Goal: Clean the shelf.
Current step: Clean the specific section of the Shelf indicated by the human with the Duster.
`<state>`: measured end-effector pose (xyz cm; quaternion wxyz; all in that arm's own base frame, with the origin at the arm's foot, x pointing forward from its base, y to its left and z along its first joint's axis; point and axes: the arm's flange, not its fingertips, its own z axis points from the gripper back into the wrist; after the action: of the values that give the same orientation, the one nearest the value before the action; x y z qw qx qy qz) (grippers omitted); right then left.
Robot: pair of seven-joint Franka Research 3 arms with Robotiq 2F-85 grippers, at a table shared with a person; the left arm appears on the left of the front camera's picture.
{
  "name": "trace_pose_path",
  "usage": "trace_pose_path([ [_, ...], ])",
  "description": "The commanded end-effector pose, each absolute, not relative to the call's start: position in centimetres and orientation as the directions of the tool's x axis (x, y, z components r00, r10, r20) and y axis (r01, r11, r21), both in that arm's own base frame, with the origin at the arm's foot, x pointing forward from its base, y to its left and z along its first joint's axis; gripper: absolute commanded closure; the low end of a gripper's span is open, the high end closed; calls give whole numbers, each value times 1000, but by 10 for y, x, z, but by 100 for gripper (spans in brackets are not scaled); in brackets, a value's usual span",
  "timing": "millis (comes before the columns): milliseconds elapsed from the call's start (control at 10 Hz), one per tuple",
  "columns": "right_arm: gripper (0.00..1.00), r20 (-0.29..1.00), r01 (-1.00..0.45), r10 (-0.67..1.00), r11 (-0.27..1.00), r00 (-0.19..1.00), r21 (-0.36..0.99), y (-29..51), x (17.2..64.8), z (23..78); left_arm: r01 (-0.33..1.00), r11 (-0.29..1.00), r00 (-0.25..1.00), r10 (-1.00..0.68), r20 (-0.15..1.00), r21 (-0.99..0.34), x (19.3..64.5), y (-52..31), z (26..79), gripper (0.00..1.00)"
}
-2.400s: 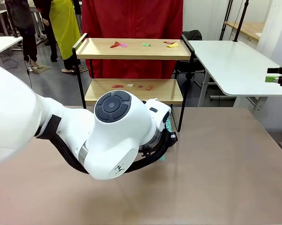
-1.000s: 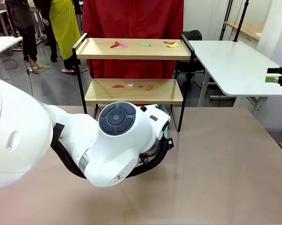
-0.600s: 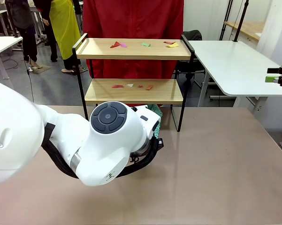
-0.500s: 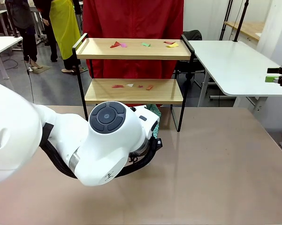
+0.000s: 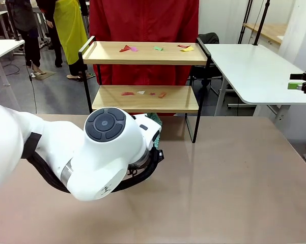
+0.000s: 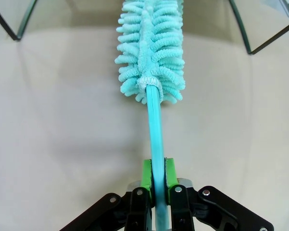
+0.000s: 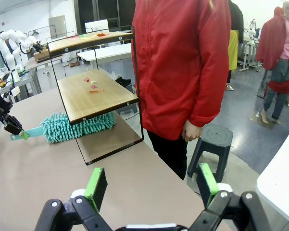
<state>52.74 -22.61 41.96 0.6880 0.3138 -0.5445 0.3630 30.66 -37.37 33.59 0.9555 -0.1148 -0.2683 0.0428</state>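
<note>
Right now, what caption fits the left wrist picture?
Left gripper clamps a teal duster, head between the shelf legs.

Shelf (image 5: 142, 55) boards carry coloured scraps (image 5: 125, 49), possibly paper.

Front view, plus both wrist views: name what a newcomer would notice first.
The bulky white left arm dominates the near left of the table. Its left gripper is shut on a teal duster, the fluffy head under the shelf. Coloured scraps dot both boards, with a person in red behind.
</note>
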Motion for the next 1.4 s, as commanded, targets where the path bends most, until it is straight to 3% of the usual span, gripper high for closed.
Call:
trace_pose_path([
  [0, 0, 977, -842, 159, 539, 140, 33, -225, 528, 421, -39, 977, 855, 141, 499, -208, 297, -348, 352, 87],
  [600, 0, 977, -842, 159, 539, 140, 33, -225, 528, 421, -136, 976, 843, 203, 498, -168, 301, -311, 354, 87],
  [1300, 0, 977, -842, 159, 539, 140, 33, -225, 528, 421, -235, 972, 814, 199, 546, -5, 299, -273, 356, 87],
])
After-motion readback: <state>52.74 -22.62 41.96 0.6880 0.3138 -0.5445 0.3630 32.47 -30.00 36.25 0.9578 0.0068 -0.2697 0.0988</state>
